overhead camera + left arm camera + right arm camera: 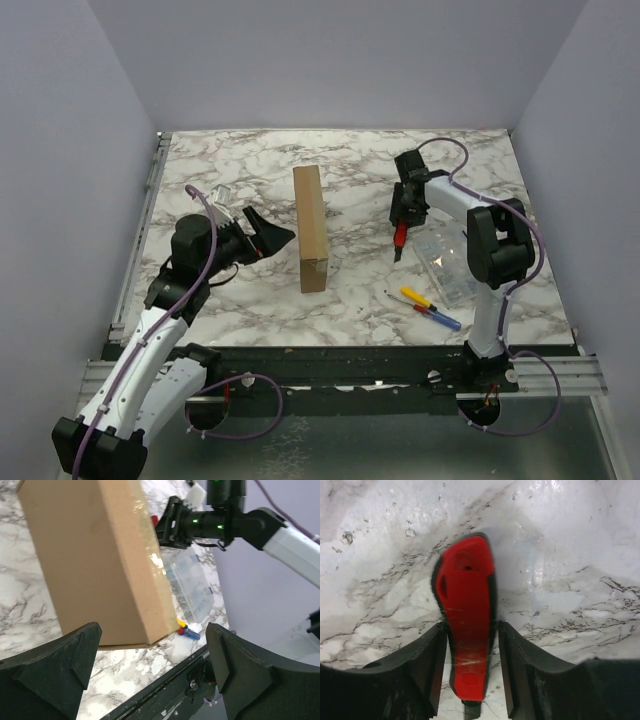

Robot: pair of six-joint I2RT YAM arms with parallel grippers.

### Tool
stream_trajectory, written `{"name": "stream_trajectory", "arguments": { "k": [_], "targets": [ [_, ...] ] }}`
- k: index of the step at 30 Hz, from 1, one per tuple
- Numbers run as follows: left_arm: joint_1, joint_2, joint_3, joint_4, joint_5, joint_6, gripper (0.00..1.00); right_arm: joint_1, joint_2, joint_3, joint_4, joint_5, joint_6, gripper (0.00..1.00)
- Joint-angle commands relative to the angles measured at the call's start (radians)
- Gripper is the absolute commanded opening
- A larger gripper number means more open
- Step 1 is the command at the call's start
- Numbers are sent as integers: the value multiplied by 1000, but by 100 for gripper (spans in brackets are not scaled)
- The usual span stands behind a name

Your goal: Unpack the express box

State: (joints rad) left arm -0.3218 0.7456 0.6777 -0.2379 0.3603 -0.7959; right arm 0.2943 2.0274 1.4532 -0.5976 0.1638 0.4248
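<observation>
Express box (311, 228): we count one. It stands upright on a long narrow edge near the middle of the marble table (230, 290), with its long axis running away from the arm bases. It looks closed. Clear tape shines along one edge in the left wrist view.
Left gripper (272, 238): its fingers are spread wide apart and hold nothing. It sits just left of the box, facing its broad side and apart from it.
Right gripper (470, 627): it is to the right of the box, so the box stands between the two grippers. Its fingers sit close on either side of a red-handled tool. We cannot tell whether they clamp it.
Red-handled tool (465, 580): one, with black edging. It reaches out past the fingertips.
Clear compartment case (445, 265): one. It lies flat on the table just right of the red-handled tool, partly under the right arm.
Pen-like tools: two, one yellow (415, 297) and one blue (441, 319). They lie side by side near the front edge, just in front of the case.
</observation>
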Motion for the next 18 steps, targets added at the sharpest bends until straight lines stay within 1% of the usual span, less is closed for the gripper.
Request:
{"name": "stream_trajectory", "arguments": {
  "k": [1, 4, 6, 7, 9, 13, 16, 18],
  "targets": [
    [-1, 14, 77, 48, 151, 65, 95, 10, 7, -38, 52, -29, 3, 41],
    [-26, 25, 97, 167, 190, 46, 95, 15, -34, -71, 79, -41, 17, 17],
    [-75, 55, 115, 254, 183, 17, 95, 21, -101, -97, 88, -28, 25, 3],
    [-112, 81, 134, 284, 169, 14, 95, 23, -139, -110, 89, -23, 29, 1],
    [-213, 141, 181, 299, 125, 34, 95, 23, -233, -129, 81, -40, 30, 0],
    [-371, 255, 285, 315, -15, 115, 94, 21, -433, -169, 42, -172, -1, 0],
    [-452, 345, 353, 347, -84, 134, 94, 22, -630, -247, 59, -311, -24, 0],
    [-472, 399, 379, 396, -75, 108, 93, 22, -780, -331, 125, -397, -38, 0]
  ]
}}
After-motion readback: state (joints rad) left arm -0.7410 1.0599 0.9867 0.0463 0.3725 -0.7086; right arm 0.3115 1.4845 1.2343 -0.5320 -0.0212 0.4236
